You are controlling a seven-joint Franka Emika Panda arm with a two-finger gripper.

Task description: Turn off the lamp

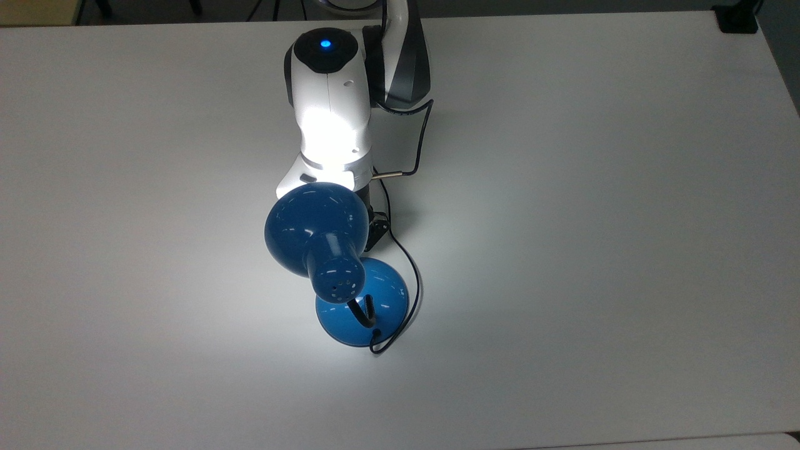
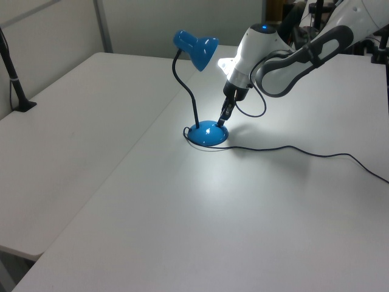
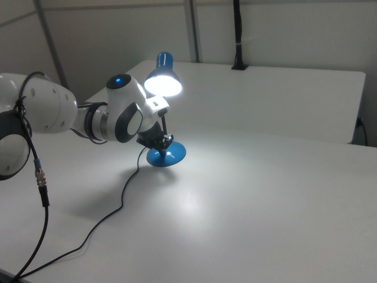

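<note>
I have the gripper poised just above the lit lamp's base; jaws shut. Next: press the switch.

Claw is seen low, just above the base edge of the lamp. Room directly overhead is blocked by the lit shade; the bendy neck stands beyond the claw at the left view's left. A thin black cord lies on the counter near the claw. Open counter is left elsewhere.
</note>
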